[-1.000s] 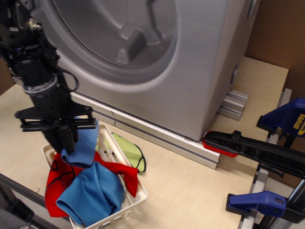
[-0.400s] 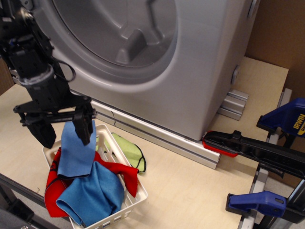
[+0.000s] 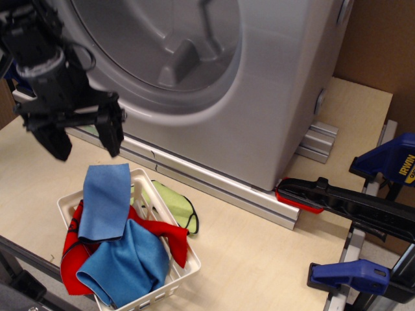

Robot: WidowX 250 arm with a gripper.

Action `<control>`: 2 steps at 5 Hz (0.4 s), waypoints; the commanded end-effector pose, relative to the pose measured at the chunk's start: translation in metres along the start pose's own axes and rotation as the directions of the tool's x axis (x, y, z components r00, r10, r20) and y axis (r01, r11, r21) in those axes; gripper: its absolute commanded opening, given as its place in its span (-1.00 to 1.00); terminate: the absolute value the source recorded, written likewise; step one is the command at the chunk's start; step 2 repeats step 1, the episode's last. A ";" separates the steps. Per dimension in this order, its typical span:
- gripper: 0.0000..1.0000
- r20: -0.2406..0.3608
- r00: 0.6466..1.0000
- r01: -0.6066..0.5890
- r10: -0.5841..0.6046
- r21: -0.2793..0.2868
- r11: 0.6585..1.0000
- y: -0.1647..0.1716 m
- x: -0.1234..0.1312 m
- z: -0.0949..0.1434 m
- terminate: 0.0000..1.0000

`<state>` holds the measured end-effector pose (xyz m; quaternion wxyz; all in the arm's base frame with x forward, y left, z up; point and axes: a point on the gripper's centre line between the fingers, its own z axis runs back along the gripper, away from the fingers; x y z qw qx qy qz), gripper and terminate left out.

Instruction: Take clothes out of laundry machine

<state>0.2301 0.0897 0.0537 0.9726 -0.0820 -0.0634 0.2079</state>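
Observation:
The silver-grey laundry machine (image 3: 272, 91) fills the upper middle, its round opening showing the grey ribbed drum (image 3: 175, 52). A mid-blue cloth (image 3: 104, 199) lies draped over the far edge of a white slatted basket (image 3: 183, 267), on top of a red garment (image 3: 81, 249) and a second blue cloth (image 3: 126, 262). My gripper (image 3: 85, 139) hangs above the basket at the left, in front of the machine. Its jaws are spread wide apart and hold nothing. It is clear of the cloth below.
A lime-green cloth (image 3: 178, 206) lies behind the basket against the machine's aluminium base rail (image 3: 214, 184). Blue and black bar clamps (image 3: 363, 207) with a red pad stand at the right. A dark frame bar (image 3: 23, 256) runs along the lower left.
The gripper opened and let go of the blue cloth, which dropped onto the basket's pile. The gripper then rose up and away toward the machine opening.

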 end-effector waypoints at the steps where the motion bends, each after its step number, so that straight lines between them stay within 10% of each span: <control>1: 1.00 0.051 0.999 0.008 -0.008 0.003 1.000 0.006 0.012 0.020 1.00; 2: 1.00 0.051 0.999 0.008 -0.008 0.003 1.000 0.006 0.012 0.020 1.00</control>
